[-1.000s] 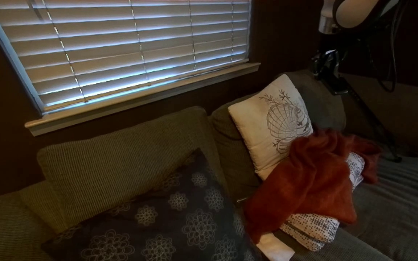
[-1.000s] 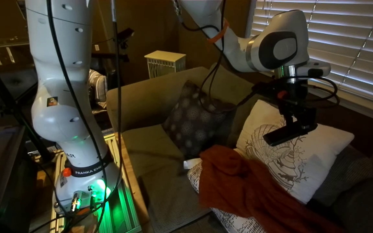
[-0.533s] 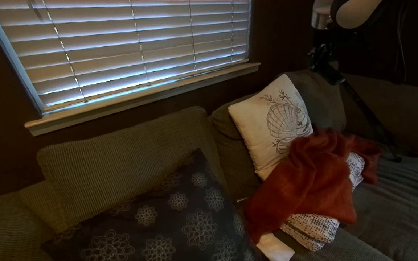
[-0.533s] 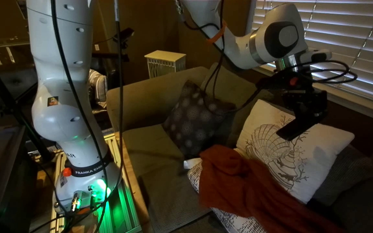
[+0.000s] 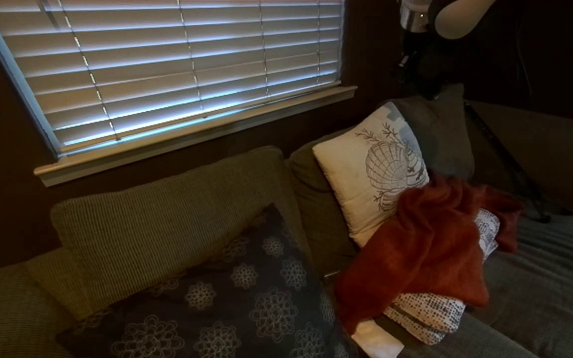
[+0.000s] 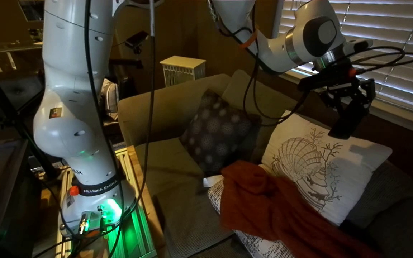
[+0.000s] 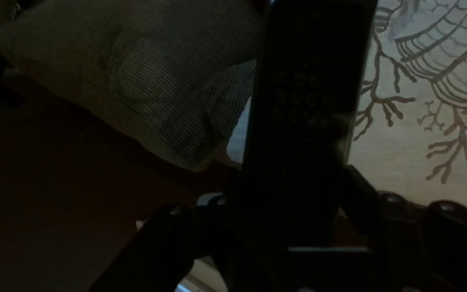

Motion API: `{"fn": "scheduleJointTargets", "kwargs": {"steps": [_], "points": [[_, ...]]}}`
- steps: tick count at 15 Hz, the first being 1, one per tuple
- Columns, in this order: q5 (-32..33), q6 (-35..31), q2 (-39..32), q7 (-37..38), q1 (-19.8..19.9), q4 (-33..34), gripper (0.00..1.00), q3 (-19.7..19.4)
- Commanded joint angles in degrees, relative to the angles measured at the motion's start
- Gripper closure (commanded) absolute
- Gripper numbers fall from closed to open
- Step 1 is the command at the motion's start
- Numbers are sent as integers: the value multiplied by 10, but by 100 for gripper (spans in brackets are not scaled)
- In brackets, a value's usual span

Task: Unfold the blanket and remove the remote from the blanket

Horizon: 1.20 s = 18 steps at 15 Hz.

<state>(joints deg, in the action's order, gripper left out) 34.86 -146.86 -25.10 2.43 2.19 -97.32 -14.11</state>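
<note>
Matt cloth blanket; plastic remote; ribbed cloth sofa

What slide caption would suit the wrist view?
The hand grips the dark remote, with a white coral-print pillow at picture right and a ribbed cushion at upper left.

Dim; light through blinds

In an exterior view the olive-brown sofa is carrying a dark flowered pillow, leaning at its far left end; a white shell-print pillow is leaning back on the right; nearer, a white dotted bundle is lying on the seat, and a rust-red blanket is draping over it
</note>
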Motion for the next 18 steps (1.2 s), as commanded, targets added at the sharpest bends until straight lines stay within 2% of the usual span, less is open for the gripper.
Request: {"fn": "scheduleJointTargets", "kwargs": {"steps": [1,5,9,14,18], "points": [[-35,-6,-53,-103,29,75,62,41],[-90,12,-105,-206,48,129,62,80],[-119,33,-152,-275,55,188,62,100],[-131,67,-202,-330,56,259,62,113],[-129,98,-235,-347,49,301,62,117]]}}
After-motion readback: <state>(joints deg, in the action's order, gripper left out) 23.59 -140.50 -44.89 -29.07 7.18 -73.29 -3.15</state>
